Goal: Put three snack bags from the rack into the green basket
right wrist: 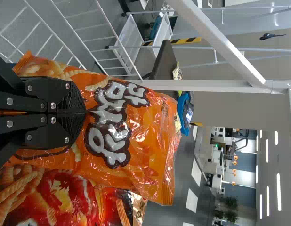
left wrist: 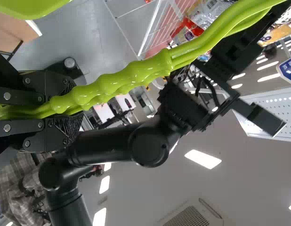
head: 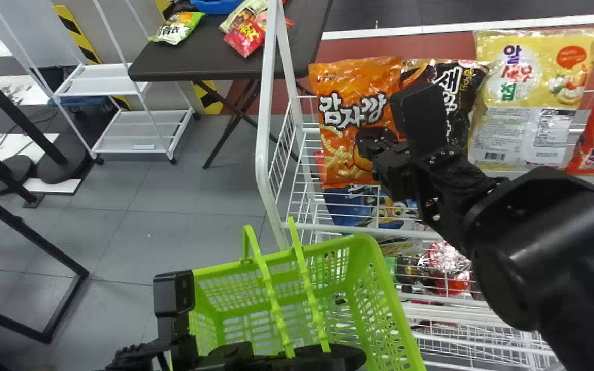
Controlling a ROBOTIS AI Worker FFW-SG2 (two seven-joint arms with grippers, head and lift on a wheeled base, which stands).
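Two tight grips: right gripper (head: 370, 144) on bold-lettered orange bag (head: 339, 154), left gripper (head: 335, 356) on handles (head: 275, 308).

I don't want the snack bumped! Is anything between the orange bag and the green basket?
Yes: the rack's white rail runs between the orange bag and the green basket, whose handles cross its opening.

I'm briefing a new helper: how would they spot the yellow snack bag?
Find the white rack at the head view's right. Along its top, the yellow bag sits between a black bag and a red one. Its pale lower half sets it apart.
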